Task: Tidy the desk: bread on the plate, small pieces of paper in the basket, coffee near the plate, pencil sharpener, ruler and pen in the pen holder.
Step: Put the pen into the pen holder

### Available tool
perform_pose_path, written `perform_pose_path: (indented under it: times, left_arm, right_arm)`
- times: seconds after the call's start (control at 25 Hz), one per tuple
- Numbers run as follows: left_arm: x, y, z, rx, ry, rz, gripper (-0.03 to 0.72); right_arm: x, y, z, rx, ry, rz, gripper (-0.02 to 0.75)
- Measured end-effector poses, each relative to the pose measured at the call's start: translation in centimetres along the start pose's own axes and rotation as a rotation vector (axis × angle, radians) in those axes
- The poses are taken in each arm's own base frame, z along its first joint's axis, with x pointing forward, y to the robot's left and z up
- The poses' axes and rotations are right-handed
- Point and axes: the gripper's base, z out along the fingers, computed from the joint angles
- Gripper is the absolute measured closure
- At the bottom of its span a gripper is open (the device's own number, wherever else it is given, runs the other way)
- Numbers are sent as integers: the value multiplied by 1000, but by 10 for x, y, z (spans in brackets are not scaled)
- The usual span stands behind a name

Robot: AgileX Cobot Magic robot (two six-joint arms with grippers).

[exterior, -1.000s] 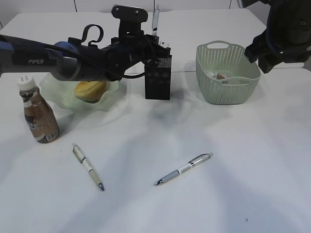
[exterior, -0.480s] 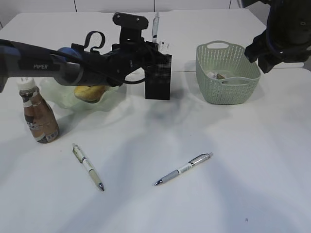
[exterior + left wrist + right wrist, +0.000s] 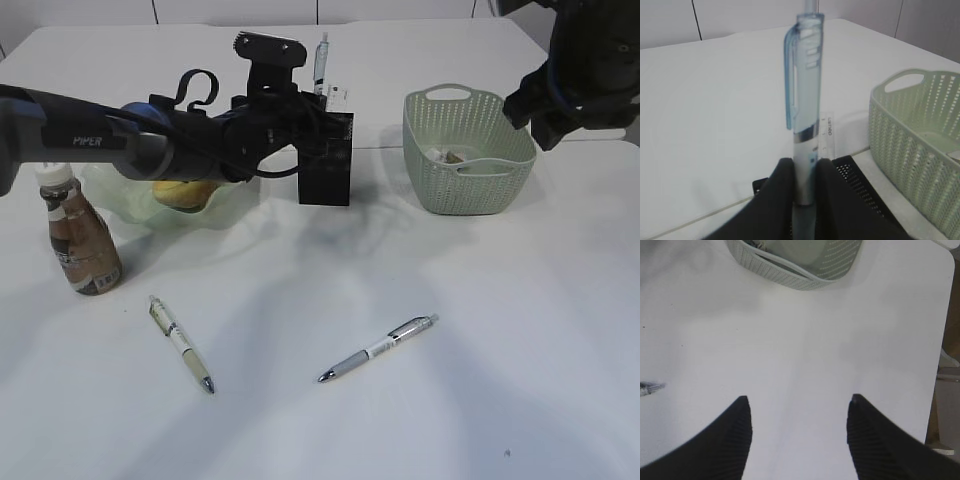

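A pale blue pen (image 3: 804,105) stands upright, pinched between the nearly closed jaws of the left gripper (image 3: 802,192), directly above the black mesh pen holder (image 3: 327,160), where a clear ruler (image 3: 827,134) already stands. The right gripper (image 3: 799,432) hangs with jaws wide apart and holding nothing over the white worktop (image 3: 840,340) near the green basket (image 3: 467,150).

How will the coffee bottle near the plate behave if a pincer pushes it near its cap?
The coffee bottle stands upright, tall over a modest base, so a high push may well tip it. Its label looks glossy, so probably slippery. Round-bodied, it would likely roll if it fell.
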Motion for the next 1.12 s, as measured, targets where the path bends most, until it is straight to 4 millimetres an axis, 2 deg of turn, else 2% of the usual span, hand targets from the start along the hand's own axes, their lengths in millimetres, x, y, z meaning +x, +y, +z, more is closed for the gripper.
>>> perform_pose_path:
  times: [0.4,0.72,0.96,1.12]
  left_arm:
    - [4,-1,0,8,46,0,575]
    - [5,-1,0,10,58,0,407]
    - [6,-2,-1,19,95,0,392]
    - [-5,-3,-5,26,102,-2,392]
  right_arm:
    - [0,0,0,0,-2,0,260]
    - [0,0,0,0,-2,0,260]
    - [0,0,0,0,-2,0,260]
    - [0,0,0,0,-2,0,260]
